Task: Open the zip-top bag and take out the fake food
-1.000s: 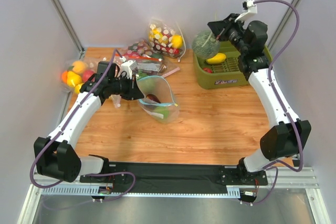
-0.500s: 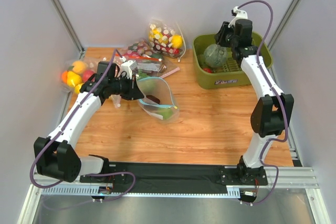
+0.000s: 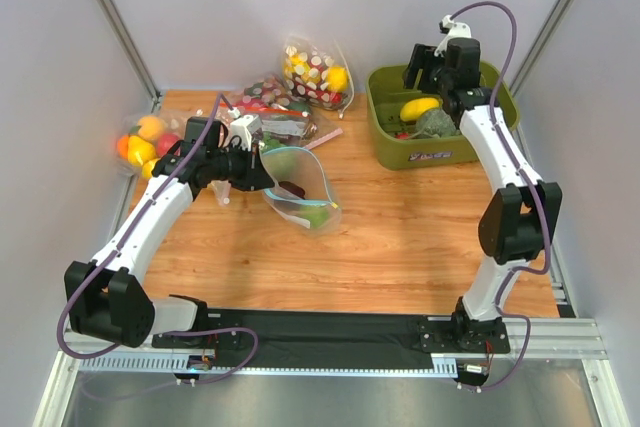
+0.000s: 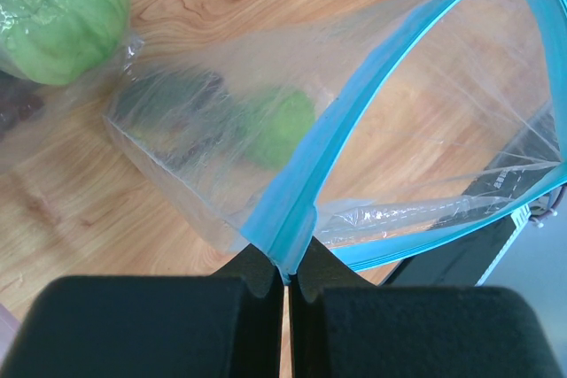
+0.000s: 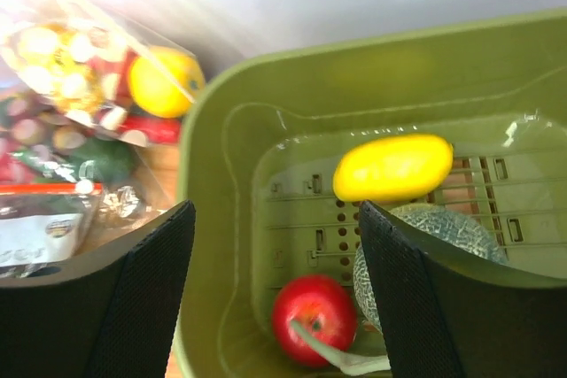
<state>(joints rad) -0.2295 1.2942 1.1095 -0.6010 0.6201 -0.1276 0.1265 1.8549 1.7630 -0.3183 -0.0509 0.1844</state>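
Note:
The zip-top bag [image 3: 305, 197] lies open on the table, and its teal zipper [image 4: 354, 130] forms a wide loop. My left gripper [image 3: 262, 173] is shut on the zipper's corner [image 4: 285, 258]. A green ball [image 4: 282, 126] and a dark piece [image 4: 173, 99] show inside the bag. My right gripper [image 3: 422, 69] hangs open and empty over the green basket [image 3: 425, 155]. Between its fingers [image 5: 275, 219] I see a yellow lemon [image 5: 392, 167], a red ball [image 5: 312, 318] and a grey-green netted ball [image 5: 425, 250] lying in the basket [image 5: 208, 139].
A polka-dot bag [image 3: 315, 72] and a pink-red zipper bag [image 3: 270, 112] lie at the back. A bag of orange and yellow fruits [image 3: 140, 142] sits at the far left. A large pale green ball [image 4: 62, 2] rests beside the open bag.
My right gripper held the grey-green ball above the basket, lowered it, and has let it go; it now lies in the basket. The left gripper and bag have not moved.

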